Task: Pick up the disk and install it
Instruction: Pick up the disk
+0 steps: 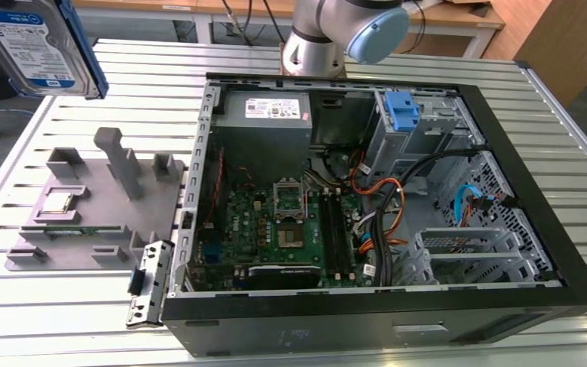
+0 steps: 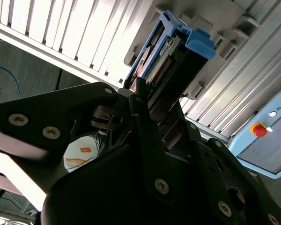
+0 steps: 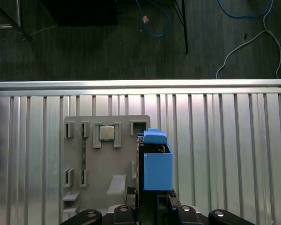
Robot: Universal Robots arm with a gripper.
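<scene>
Silver disk [image 1: 30, 42] with blue rails, held up in the air outside the open computer case [image 1: 375, 306], off the case's side at the exterior view's left, label face visible. Hand [image 2: 149, 96] is closed on the disk: in the second wrist view its black fingers [image 2: 152, 129] clamp one end of it, and the blue rail end sticks out past them. The disk is clear of the slatted metal worktop [image 1: 559, 130].

Grey fixture tray [image 1: 89, 206] lies flat on the worktop just beside the case, on that same side. In the first wrist view the disk hangs edge-on over the tray's border. A small square chip [image 3: 107, 133] sits in a tray pocket.

Inside the case: a grey power-supply box [image 1: 268, 111] at the far wall, a green motherboard [image 1: 263, 229] on the floor of the case, an upright blue latch piece [image 1: 403, 111] in the far bay, and loose cables [image 1: 385, 191] between them. The arm's base [image 1: 319, 38] stands just behind the case's far wall.
</scene>
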